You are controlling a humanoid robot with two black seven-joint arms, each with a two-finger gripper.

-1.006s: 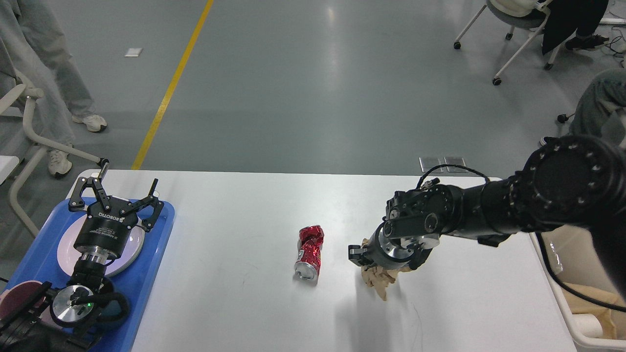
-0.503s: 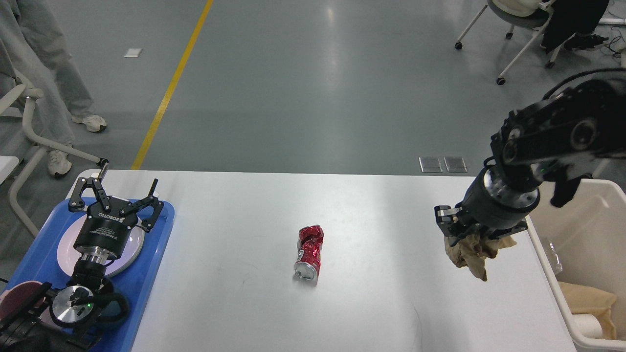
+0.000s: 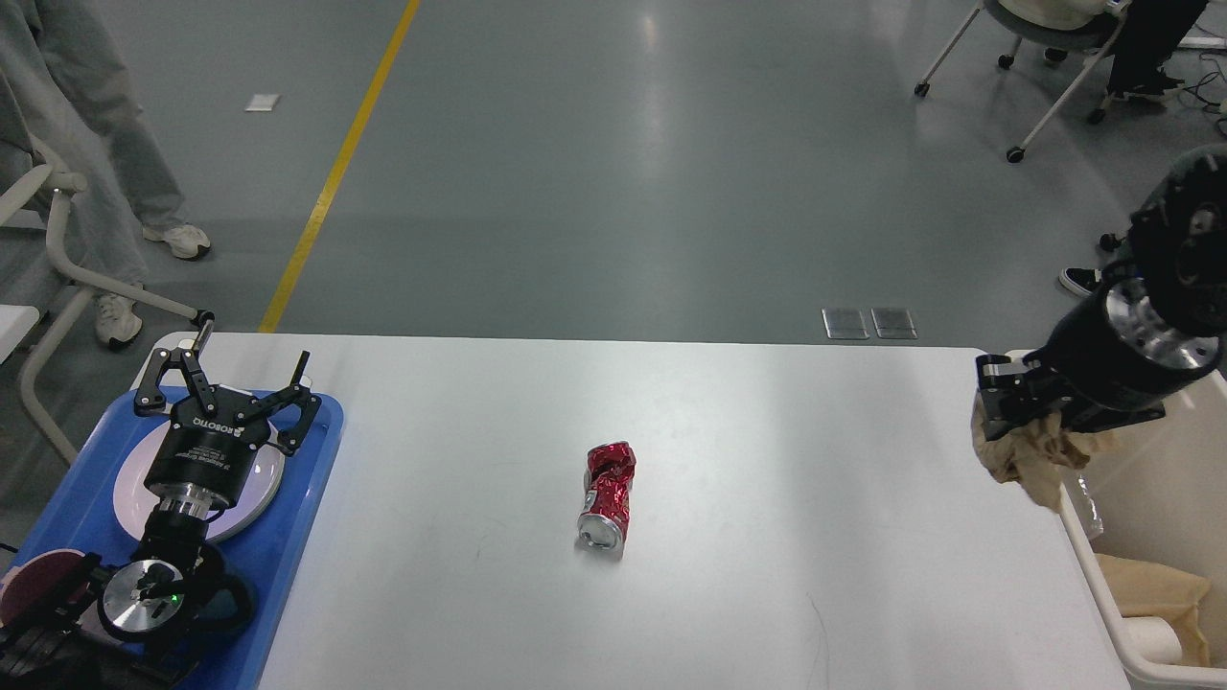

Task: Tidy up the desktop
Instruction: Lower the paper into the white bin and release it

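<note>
Desktop (image 3: 767,575), white, spans the lower view. At its right edge the right gripper (image 3: 1016,422) is closed on a crumpled brown paper wad (image 3: 1030,458), which hangs beside the beige bin (image 3: 1112,613). A crushed red can (image 3: 606,498) lies mid-table, well apart from both grippers. The left gripper (image 3: 228,391) hovers with fingers spread, empty, over a plate (image 3: 129,494) in the blue tray (image 3: 288,537).

Can (image 3: 606,499) mid desktop (image 3: 748,575); tray (image 3: 288,537) left, bin (image 3: 1141,517) right.
</note>
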